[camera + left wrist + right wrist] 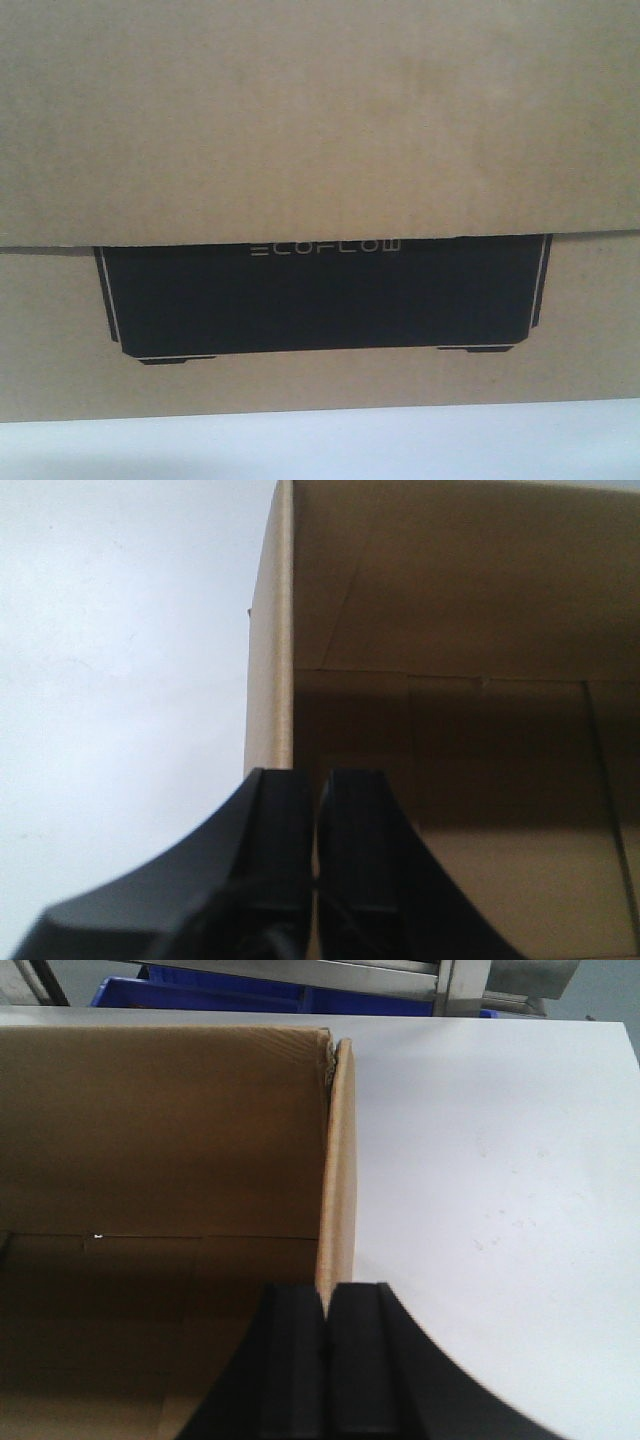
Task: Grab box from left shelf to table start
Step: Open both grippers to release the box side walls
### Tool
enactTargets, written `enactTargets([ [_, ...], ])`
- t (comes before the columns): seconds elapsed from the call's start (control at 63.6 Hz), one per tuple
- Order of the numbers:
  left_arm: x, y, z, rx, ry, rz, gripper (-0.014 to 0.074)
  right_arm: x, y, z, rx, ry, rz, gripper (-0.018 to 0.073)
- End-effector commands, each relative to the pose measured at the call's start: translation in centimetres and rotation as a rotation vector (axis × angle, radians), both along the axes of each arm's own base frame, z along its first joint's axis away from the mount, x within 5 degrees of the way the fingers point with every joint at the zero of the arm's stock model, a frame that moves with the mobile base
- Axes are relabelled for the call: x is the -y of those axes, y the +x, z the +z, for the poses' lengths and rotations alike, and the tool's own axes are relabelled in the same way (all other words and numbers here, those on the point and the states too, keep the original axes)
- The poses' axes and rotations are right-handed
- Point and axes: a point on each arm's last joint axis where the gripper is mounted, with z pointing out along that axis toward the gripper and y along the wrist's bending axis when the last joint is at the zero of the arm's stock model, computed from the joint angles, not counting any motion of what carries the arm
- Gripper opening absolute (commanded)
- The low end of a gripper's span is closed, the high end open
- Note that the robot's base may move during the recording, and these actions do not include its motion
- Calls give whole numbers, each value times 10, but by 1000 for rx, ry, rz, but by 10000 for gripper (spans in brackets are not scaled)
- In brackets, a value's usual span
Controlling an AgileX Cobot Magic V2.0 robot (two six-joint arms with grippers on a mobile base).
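- Box (320,130) sits on the white table (320,445); it fills the front view, near face with the black ECOFLOW panel (325,295) towards the camera, a strip of bare table in front of it.
- Box is open-topped. Both wrist views look down into it.
- Left gripper (316,825): fingers pressed together at the box's left wall (270,660), 1 finger on each side as far as I can tell. Looks like a pinch on the wall's top edge.
- Right gripper (326,1310): same on the right wall (340,1160), fingers closed onto the cardboard edge.
- Metal shelf rail (330,975) and blue bins (210,995) are beyond the table's far edge, well apart from the box.
- Judgement: box looks delivered; release is what's left.
- Risks: each hold is on a thin single wall. Pulling away before opening would bend or tear it, or drag the box.
- Uneven release, 1 side first, could skew the box on the smooth top.
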Motion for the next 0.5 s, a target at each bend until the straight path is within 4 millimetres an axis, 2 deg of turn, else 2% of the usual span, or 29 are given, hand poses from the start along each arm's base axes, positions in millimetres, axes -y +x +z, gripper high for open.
enactTargets([
  [0.0,-4,-20,29,177,-56,-3,-4,2,-14,22,150,22,-9,57],
  [0.11,-10,-48,35,290,-97,-14,-4,4,-36,17,217,28,-15,57],
  [0.267,-20,-88,20,432,-133,-25,-4,7,-75,-1,329,38,-26,57],
  [0.283,-21,-93,12,449,-137,-27,-4,8,-84,-6,351,39,-28,57],
  [0.346,-24,-107,4,518,-154,-32,-5,10,-98,-16,398,43,-32,57],
  [0.487,-29,-130,-35,677,-192,-48,-6,12,-126,-43,467,50,-39,57],
])
